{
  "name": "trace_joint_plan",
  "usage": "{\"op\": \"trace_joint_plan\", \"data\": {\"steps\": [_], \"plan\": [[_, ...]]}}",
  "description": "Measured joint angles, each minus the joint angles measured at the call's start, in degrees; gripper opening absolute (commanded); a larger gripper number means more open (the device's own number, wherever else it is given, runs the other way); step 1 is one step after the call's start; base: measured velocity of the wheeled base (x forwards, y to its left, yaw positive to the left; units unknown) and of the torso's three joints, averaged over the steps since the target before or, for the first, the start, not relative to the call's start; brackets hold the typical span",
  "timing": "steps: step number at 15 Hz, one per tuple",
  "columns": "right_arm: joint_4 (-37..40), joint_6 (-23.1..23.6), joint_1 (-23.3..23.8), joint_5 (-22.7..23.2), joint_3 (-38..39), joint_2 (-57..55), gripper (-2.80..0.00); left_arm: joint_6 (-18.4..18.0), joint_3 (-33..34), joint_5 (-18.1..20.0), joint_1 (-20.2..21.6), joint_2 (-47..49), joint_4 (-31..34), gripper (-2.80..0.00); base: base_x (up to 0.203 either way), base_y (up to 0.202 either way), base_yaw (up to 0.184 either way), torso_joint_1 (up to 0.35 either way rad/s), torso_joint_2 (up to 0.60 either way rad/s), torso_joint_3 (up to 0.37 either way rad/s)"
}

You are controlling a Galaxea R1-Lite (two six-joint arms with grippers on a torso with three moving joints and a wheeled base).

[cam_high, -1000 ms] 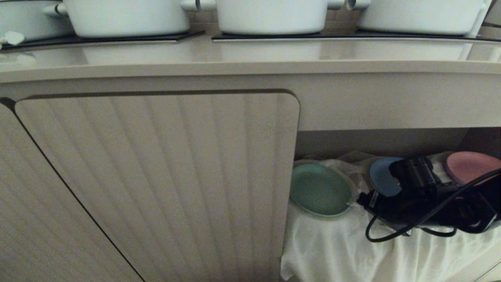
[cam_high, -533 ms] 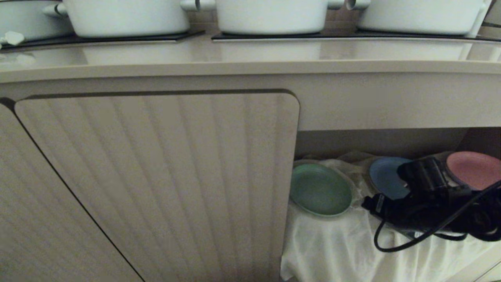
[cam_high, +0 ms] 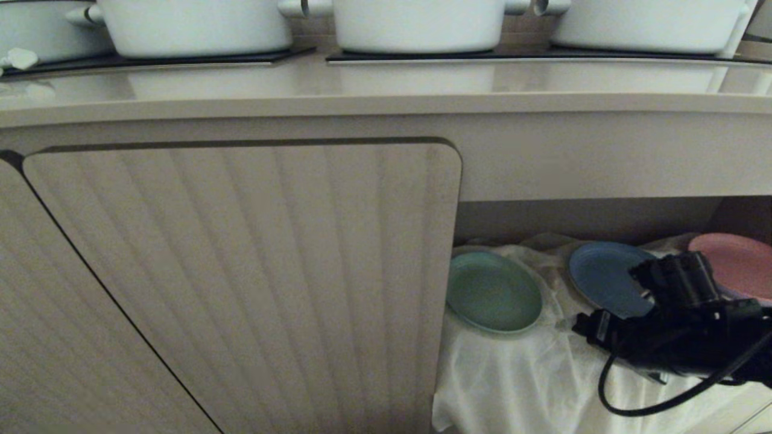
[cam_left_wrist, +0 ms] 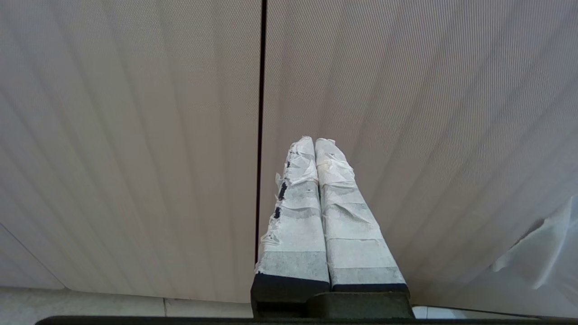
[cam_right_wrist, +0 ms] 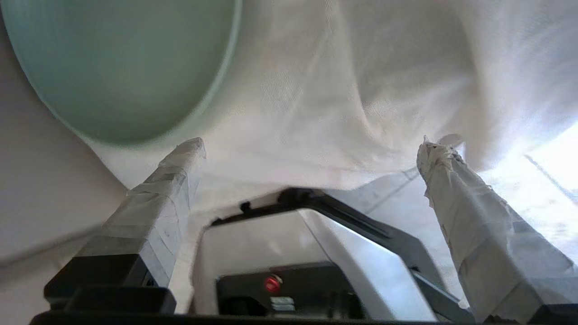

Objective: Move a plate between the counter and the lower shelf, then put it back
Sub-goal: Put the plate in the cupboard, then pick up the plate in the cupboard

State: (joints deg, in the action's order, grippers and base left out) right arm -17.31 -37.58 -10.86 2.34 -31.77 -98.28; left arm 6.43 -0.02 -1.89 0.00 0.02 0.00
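Plate [cam_high: 493, 292]: mint-green, round, lying flat on the white cloth [cam_high: 518, 380] at the left end of the lower shelf [cam_high: 591, 217], close beside the ribbed cabinet door [cam_high: 241, 283]. Its left edge is hidden behind that door. In the right wrist view the plate [cam_right_wrist: 122, 67] is cut off by the frame, only part of its rim showing.

Right gripper [cam_right_wrist: 311, 144]: taped fingers spread wide, nothing between them; they stand apart from the plate, over the cloth. In the head view the right gripper [cam_high: 588, 325] is a dark mass at the shelf's front right, its fingertips hard to make out, a black cable [cam_high: 657, 398] looping below it.

Left gripper [cam_left_wrist: 314, 144]: taped fingers pressed together, empty, held before the ribbed door [cam_left_wrist: 135, 135]; outside the head view.

Blue plate [cam_high: 603, 277]: on the cloth, right of the green one; its right part is covered by the arm.

Pink plate [cam_high: 736, 262]: far right of the shelf, cut off by the frame and partly hidden by the arm.

Counter [cam_high: 386, 90]: beige, above the shelf, bearing white pots [cam_high: 416, 24] on black hob panels [cam_high: 518, 55]; the pots' tops are cut off.
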Motion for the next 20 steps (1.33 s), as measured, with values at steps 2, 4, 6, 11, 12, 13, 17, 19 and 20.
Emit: {"op": "trace_joint_plan", "data": {"steps": [2, 4, 6, 11, 12, 13, 17, 19, 20], "plan": [[0.0, 1.2, 0.0, 0.0, 1.5, 1.6, 0.00, 0.0, 0.0, 0.0, 0.0, 0.0, 0.0, -2.80, 0.000, 0.000, 0.000, 0.000, 0.00, 0.000], [0.0, 1.3, 0.0, 0.0, 2.5, 3.2, 0.00, 0.0, 0.0, 0.0, 0.0, 0.0, 0.0, -2.80, 0.000, 0.000, 0.000, 0.000, 0.00, 0.000], [0.2, 1.4, 0.0, 0.0, 3.3, 4.8, 0.00, 0.0, 0.0, 0.0, 0.0, 0.0, 0.0, -2.80, 0.000, 0.000, 0.000, 0.000, 0.00, 0.000], [1.4, 1.5, -0.1, 0.0, 6.1, 9.0, 0.00, 0.0, 0.0, 0.0, 0.0, 0.0, 0.0, -2.80, 0.000, 0.000, 0.000, 0.000, 0.00, 0.000], [1.5, 1.5, -0.1, -0.1, 6.9, 10.0, 0.00, 0.0, 0.0, 0.0, 0.0, 0.0, 0.0, -2.80, 0.000, 0.000, 0.000, 0.000, 0.00, 0.000], [1.6, 1.8, -0.1, -0.1, 7.8, 10.9, -2.80, 0.0, 0.0, 0.0, 0.0, 0.0, 0.0, -2.80, 0.000, 0.000, 0.000, 0.000, 0.00, 0.000], [2.3, 4.2, -0.1, 0.0, 10.7, 15.0, -2.80, 0.0, 0.0, 0.0, 0.0, 0.0, 0.0, -2.80, 0.000, 0.000, 0.000, 0.000, 0.00, 0.000], [3.9, 4.2, 0.0, 0.0, 11.0, 17.1, -2.80, 0.0, 0.0, 0.0, 0.0, 0.0, 0.0, -2.80, 0.000, 0.000, 0.000, 0.000, 0.00, 0.000], [4.7, 4.2, 0.0, 0.0, 11.2, 18.2, -2.80, 0.0, 0.0, 0.0, 0.0, 0.0, 0.0, -2.80, 0.000, 0.000, 0.000, 0.000, 0.00, 0.000]]}}
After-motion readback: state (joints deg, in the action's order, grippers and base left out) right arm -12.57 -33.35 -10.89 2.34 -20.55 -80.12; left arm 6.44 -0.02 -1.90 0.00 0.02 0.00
